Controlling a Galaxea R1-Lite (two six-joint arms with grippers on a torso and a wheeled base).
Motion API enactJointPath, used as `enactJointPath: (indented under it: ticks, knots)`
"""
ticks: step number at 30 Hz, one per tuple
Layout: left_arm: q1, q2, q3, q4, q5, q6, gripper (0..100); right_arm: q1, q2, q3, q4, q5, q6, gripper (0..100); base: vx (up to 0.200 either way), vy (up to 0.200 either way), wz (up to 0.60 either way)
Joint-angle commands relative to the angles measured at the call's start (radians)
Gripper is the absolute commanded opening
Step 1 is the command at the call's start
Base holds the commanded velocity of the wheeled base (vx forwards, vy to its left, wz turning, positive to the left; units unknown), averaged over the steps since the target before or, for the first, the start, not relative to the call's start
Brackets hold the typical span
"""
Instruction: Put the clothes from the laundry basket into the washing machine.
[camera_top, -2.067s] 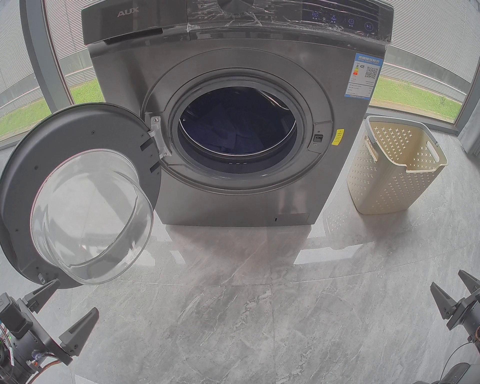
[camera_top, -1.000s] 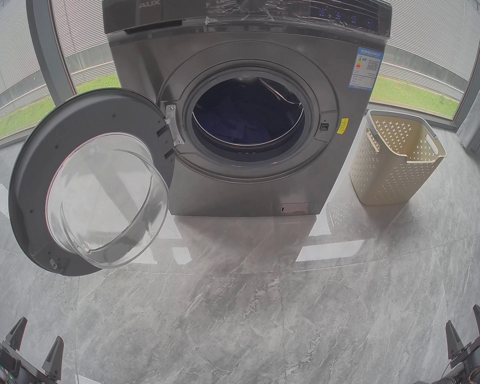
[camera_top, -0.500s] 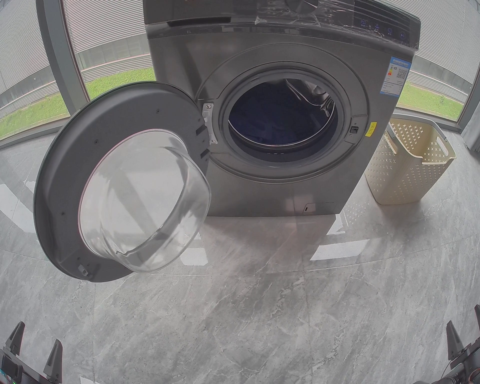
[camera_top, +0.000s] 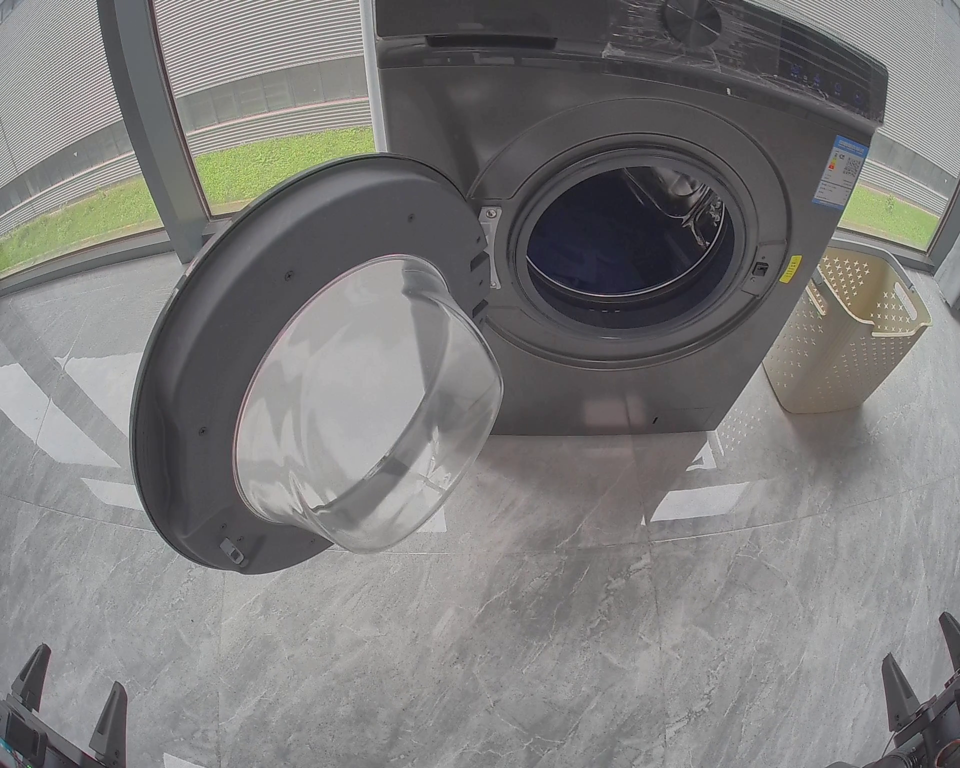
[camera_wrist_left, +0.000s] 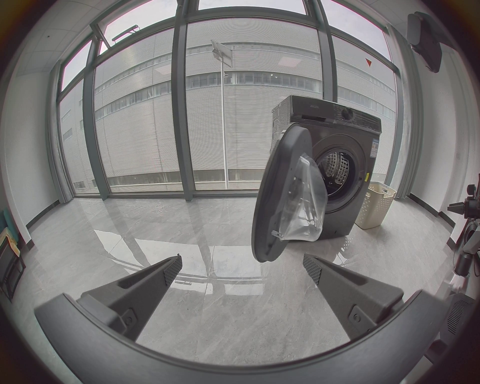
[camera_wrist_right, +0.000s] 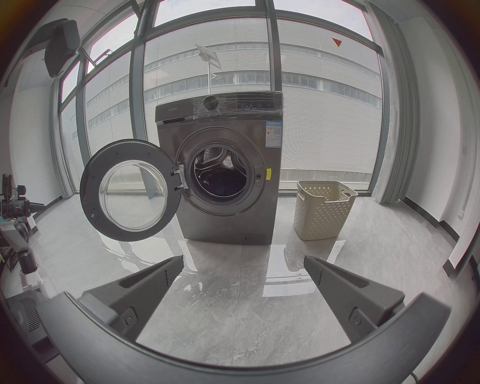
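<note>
Left gripper (camera_wrist_left: 241, 259) and right gripper (camera_wrist_right: 243, 260), both spread and empty, hang well apart from the washing machine (camera_top: 600, 395). Dark blue clothes (camera_top: 610, 240) lie in its drum; the laundry basket (camera_top: 850, 340) stands just beside it. Cloth is likely soft and light: pinch a raised fold.

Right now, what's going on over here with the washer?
Nothing is being handled at the moment. The washing machine has its door wide open, and dark blue clothes lie inside it. The laundry basket stands on the floor beside the machine and looks empty. The left gripper and right gripper are both open, holding nothing, well back from the machine.
</note>
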Motion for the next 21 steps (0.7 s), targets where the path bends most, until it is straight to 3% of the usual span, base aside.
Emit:
enactJointPath:
  ticks: [1, 5, 6, 7, 10, 12, 14, 16, 18, 21]
  knots:
    - [0.0, -0.011, 0.016, -0.001, 0.001, -0.001, 100, -0.001, -0.01, 0.018, 0.0, 0.0, 0.0, 100, 0.0, 0.0, 0.0]
    - [0.0, -0.011, 0.018, -0.001, 0.009, -0.002, 100, -0.001, -0.01, 0.018, 0.0, 0.0, 0.0, 100, 0.0, 0.0, 0.0]
    - [0.003, -0.011, 0.016, -0.002, 0.007, 0.03, 100, -0.001, -0.01, 0.018, 0.0, 0.0, 0.0, 100, 0.0, 0.0, 0.0]
    - [0.003, -0.011, 0.016, -0.002, 0.004, 0.042, 100, -0.001, -0.01, 0.018, 0.0, 0.0, 0.0, 100, 0.0, 0.0, 0.0]
    - [0.001, -0.011, 0.016, -0.002, 0.0, 0.048, 100, -0.001, -0.01, 0.018, 0.0, 0.0, 0.0, 100, 0.0, 0.0, 0.0]
    - [0.004, 0.001, -0.041, -0.04, -0.014, 0.027, 100, -0.001, -0.01, 0.018, 0.0, 0.0, 0.0, 100, 0.0, 0.0, 0.0]
    - [0.0, 0.073, -0.232, -0.083, -0.036, -0.03, 100, -0.001, -0.01, 0.018, 0.0, 0.0, -0.001, 100, 0.0, 0.0, 0.0]
    - [-0.009, 0.191, -0.334, -0.067, -0.071, -0.056, 100, -0.001, -0.01, 0.018, 0.0, 0.0, -0.001, 100, 0.0, 0.0, 0.0]
    - [-0.032, 0.314, -0.355, -0.056, -0.118, -0.064, 100, -0.002, -0.009, 0.018, 0.0, 0.0, 0.0, 100, 0.0, 0.0, 0.0]
    - [-0.052, 0.496, -0.367, -0.094, -0.149, -0.051, 100, -0.001, -0.01, 0.018, 0.0, 0.0, 0.0, 100, 0.0, 0.0, 0.0]
